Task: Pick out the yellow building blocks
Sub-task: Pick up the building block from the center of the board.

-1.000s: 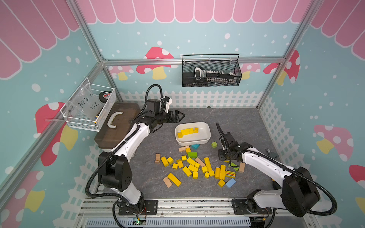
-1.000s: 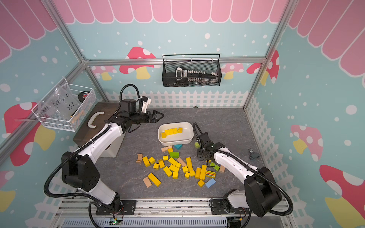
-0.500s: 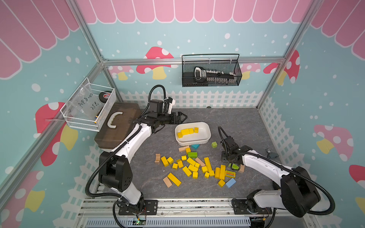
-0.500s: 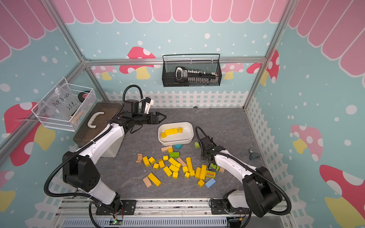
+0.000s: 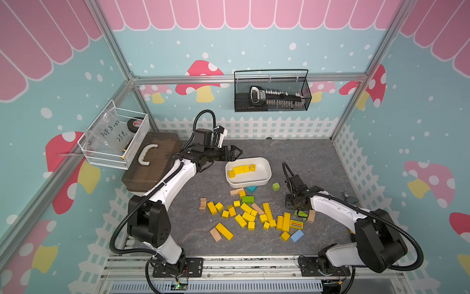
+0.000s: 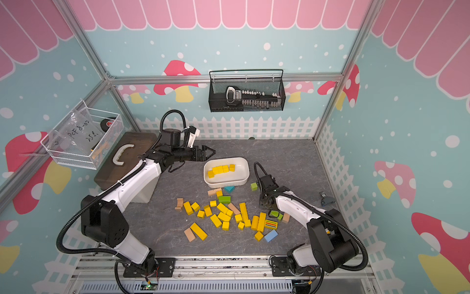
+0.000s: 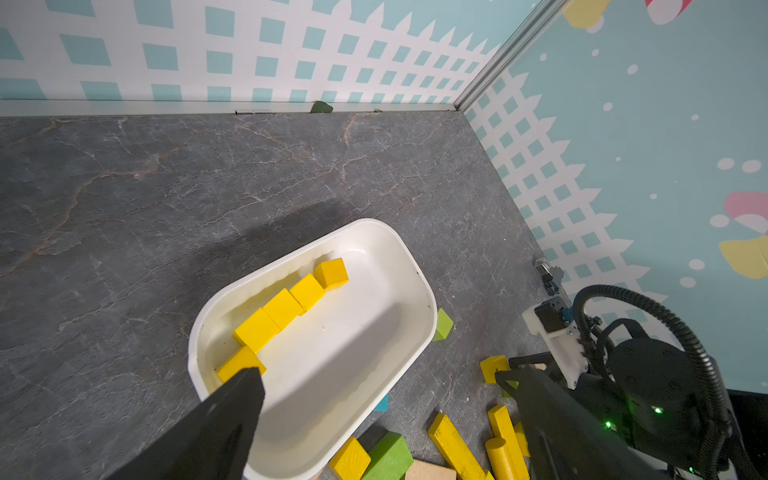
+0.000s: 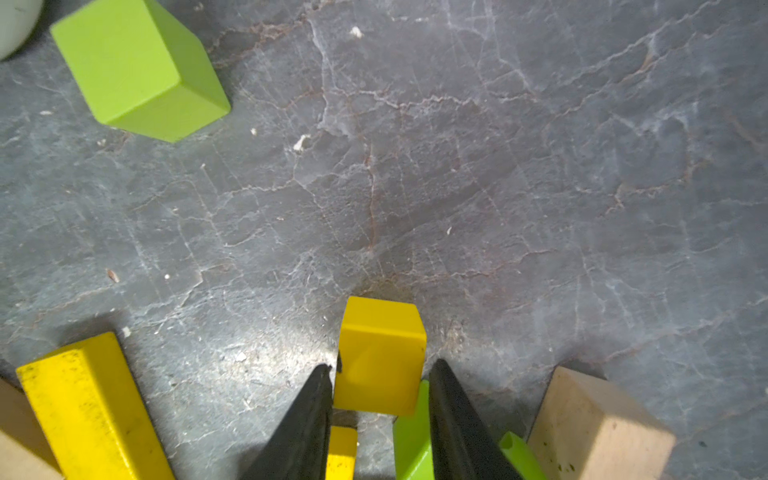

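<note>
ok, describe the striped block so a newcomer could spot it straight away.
Start at the white tray mid-table and drop toward the front edge into the scatter of blocks. At the end of the scatter nearest the right arm, the striped block lies flat beside a long yellow bar and a light blue block. It alone has coloured stripes across its yellow top face.

Outstretched left gripper (image 5: 235, 152) gapes wide; right gripper (image 8: 380, 365) points down, jaws narrow.
</note>
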You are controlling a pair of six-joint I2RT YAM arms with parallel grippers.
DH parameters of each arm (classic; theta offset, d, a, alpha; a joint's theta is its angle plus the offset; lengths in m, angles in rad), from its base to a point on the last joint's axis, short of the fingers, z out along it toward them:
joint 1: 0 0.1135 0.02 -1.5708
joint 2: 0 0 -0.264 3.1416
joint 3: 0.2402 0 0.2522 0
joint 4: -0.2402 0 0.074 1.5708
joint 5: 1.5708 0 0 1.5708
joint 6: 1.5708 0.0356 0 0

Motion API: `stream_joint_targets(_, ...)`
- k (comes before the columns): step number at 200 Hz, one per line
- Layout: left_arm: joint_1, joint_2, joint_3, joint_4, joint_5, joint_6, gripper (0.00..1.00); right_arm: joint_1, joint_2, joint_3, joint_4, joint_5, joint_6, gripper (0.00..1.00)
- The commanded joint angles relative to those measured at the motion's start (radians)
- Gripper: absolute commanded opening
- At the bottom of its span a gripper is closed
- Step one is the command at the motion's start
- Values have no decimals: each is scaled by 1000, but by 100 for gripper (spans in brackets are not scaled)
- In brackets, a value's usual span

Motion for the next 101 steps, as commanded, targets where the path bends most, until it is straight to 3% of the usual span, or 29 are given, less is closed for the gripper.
stream_joint_targets(1,-3,4,33,-19,-13,19,100,-10,5,9,6,-13,12,36)
stream_joint_targets(76,-6,0,36,-24,-15,22,100,-29,42,18,8,-47,9,35)
stream_joint_targets(101,-5,-1,36,-25,-15,22,99,-29,37,14,11,-47,8,28)
